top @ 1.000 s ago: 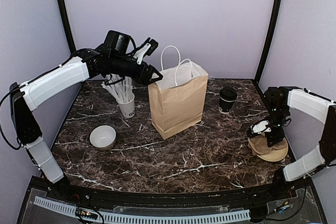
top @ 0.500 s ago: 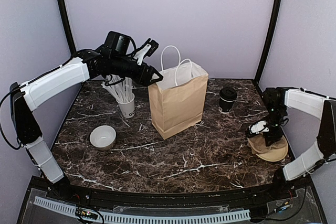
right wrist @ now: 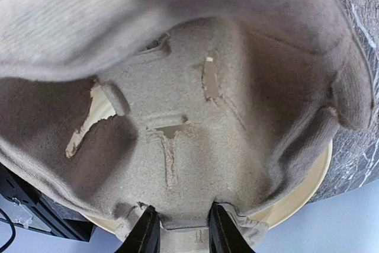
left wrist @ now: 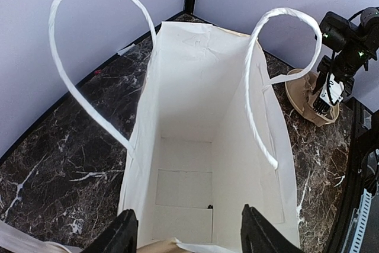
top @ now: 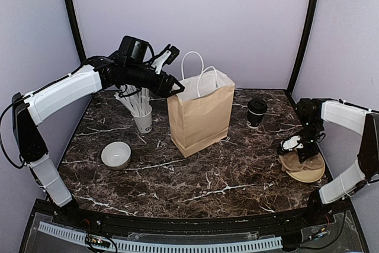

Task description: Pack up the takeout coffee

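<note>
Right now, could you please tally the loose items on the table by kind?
Cups: 2, the black lidded coffee cup and the white cup of sticks
Brown paper bag: 1
White bowl: 1
Pulp tray: 1
Tan plate under it: 1
Total: 6

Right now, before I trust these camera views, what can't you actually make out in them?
Coffee cup: whether it holds anything; top view, its lid covers it.
Dark speck on the paper bag floor: left wrist view, too small to identify.
Left end effector: pressing the bag's rim or just straddling it; bottom edge cuts off the contact.
Right end effector: how firmly it pinches the pulp tray; right wrist view is too close.
</note>
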`<state>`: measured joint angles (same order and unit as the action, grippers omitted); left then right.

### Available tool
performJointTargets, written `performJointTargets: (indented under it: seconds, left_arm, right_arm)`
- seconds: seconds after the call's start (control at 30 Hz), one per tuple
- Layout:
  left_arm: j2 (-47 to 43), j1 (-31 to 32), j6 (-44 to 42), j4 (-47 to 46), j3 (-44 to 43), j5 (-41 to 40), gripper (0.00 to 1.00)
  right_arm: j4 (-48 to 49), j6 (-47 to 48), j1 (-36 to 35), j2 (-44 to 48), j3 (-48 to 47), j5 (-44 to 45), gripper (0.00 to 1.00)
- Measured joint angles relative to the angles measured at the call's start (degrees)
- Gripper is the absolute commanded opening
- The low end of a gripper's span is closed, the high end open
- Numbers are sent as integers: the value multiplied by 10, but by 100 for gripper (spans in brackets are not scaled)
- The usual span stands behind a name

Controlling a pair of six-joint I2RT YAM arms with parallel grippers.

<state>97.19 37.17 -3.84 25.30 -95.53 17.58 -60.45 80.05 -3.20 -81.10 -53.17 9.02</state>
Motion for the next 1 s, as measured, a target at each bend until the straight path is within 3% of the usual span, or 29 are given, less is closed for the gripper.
performJointTargets:
  seconds: [0.43,0.7,1.0]
  left_arm:
    - [2,0,0,0,0,2,62]
    - [2,0,0,0,0,-7,62]
    - [-16,0,0,1,13,-20,62]
  right_arm:
    - [-45,-32,-43,38,-30,-32,25]
    - [-66,-117,-194,40,-90,-77,25]
    - [-25,-247,-370,-69,-176,-159,23]
